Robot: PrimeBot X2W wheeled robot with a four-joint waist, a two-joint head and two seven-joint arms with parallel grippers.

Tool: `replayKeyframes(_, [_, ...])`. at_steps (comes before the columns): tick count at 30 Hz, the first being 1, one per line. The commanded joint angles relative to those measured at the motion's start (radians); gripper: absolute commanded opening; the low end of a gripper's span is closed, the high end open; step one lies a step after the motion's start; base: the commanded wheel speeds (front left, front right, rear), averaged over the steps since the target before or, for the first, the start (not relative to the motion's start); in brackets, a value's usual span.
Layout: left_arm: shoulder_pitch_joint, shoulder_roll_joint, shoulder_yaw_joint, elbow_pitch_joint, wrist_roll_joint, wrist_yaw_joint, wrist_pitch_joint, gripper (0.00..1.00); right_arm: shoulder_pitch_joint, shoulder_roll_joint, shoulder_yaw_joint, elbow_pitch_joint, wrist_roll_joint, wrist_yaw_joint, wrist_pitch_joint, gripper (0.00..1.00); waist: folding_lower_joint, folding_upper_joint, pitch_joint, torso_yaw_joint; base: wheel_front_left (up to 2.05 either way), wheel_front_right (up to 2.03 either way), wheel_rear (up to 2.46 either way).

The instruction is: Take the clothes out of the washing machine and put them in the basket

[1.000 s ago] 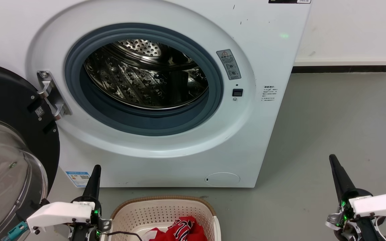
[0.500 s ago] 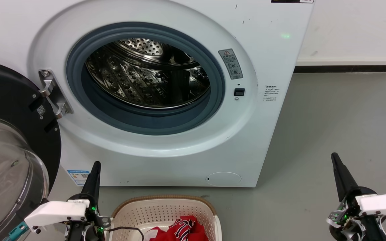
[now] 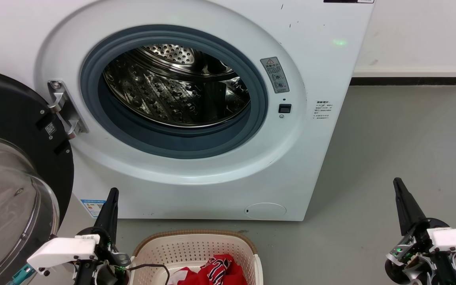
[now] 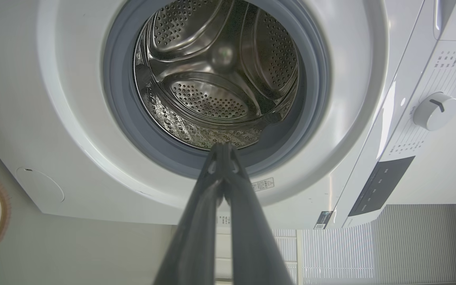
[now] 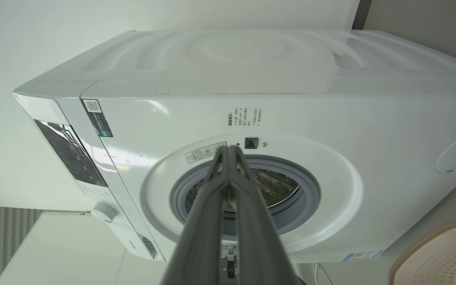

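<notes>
Clothes (image 3: 220, 271) lie bunched in the basket (image 3: 190, 249) before the washing machine (image 3: 319, 59).

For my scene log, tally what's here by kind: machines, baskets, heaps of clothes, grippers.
Washing machine: 1
Basket: 1
Heap of red clothes: 1
Grippers (left gripper, right gripper): 2
Total: 5
</notes>
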Motion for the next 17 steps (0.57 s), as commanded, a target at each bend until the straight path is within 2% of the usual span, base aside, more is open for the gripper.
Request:
replayKeyframes(1, [-0.009,-0.002,0.004,-0.003,-0.005,-0.005,0.004,0.00,-0.013,0.003,-0.001,0.003,0.003,0.000,0.003,0.00,-0.0001,-0.0001,0.000,0.000,0.00,0.00,0.00])
replayKeyframes(17, [-0.009,-0.001,0.003,-0.003,-0.005,-0.005,0.004,0.00,-0.013,0.006,-0.007,0.003,-0.005,0.000,0.008,0.00,-0.0001,-0.0001,0.000,0.000,0.00,0.00,0.00])
